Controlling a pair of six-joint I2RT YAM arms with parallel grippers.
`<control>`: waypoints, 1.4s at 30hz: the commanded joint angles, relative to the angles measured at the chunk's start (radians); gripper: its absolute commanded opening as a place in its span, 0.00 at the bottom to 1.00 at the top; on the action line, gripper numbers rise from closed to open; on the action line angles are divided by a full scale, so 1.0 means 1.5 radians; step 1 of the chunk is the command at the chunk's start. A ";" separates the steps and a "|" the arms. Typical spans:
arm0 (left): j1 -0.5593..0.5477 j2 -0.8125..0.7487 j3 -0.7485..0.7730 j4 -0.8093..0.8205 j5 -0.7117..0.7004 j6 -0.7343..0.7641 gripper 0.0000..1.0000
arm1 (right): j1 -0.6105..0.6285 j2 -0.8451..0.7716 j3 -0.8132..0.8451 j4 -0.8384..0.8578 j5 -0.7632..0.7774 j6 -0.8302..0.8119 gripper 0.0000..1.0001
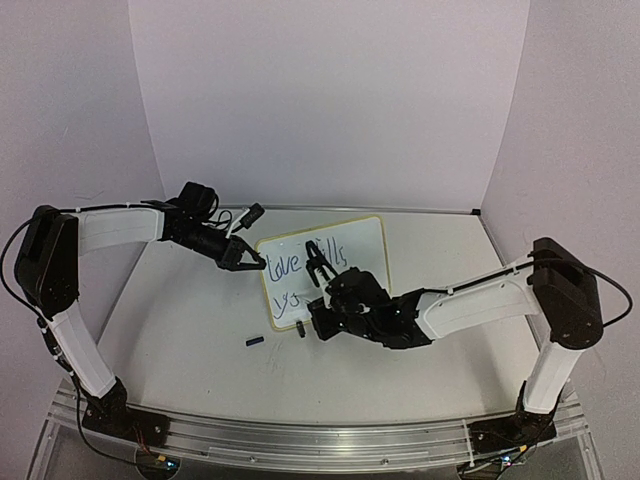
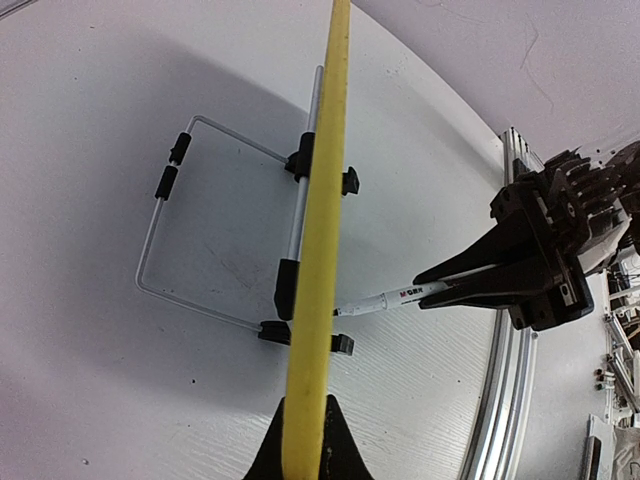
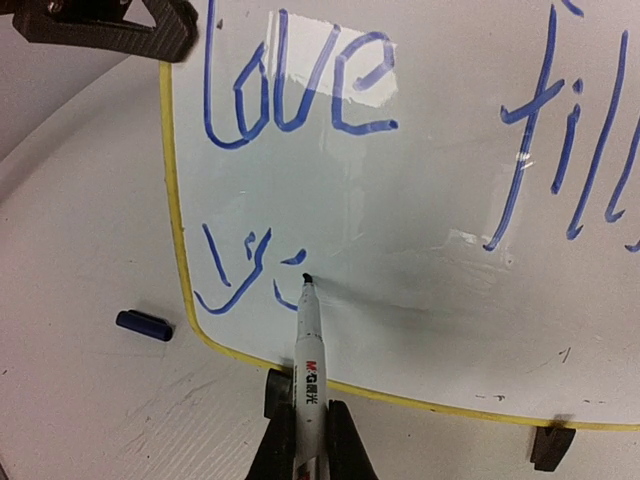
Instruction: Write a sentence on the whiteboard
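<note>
The whiteboard (image 1: 345, 240) stands propped upright mid-table, its yellow rim (image 2: 322, 220) edge-on in the left wrist view. My left gripper (image 1: 256, 262) is shut on the board's left edge (image 2: 305, 440). My right gripper (image 3: 310, 445) is shut on a white marker (image 3: 308, 350), whose tip touches the board low on the left. The sentence (image 3: 300, 100) in blue reads "love" and "fills" on the top line. Below sit a "y" (image 3: 232, 270) and two short strokes beside the tip. From the left wrist, the right gripper (image 2: 450, 285) holds the marker (image 2: 385, 300) against the board's face.
A blue marker cap (image 3: 143, 325) lies on the table left of the board's lower corner (image 1: 254, 341). A wire stand (image 2: 190, 220) with black clip feet (image 3: 552, 447) props the board from behind. An aluminium rail (image 1: 300, 440) runs along the near table edge.
</note>
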 commanded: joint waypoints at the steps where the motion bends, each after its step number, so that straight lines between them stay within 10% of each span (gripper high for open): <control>1: -0.004 -0.008 0.020 -0.025 -0.054 0.034 0.00 | -0.004 -0.010 0.035 0.008 0.008 -0.016 0.00; 42: -0.004 -0.008 0.021 -0.026 -0.056 0.034 0.00 | -0.024 -0.029 -0.037 0.026 -0.006 0.034 0.00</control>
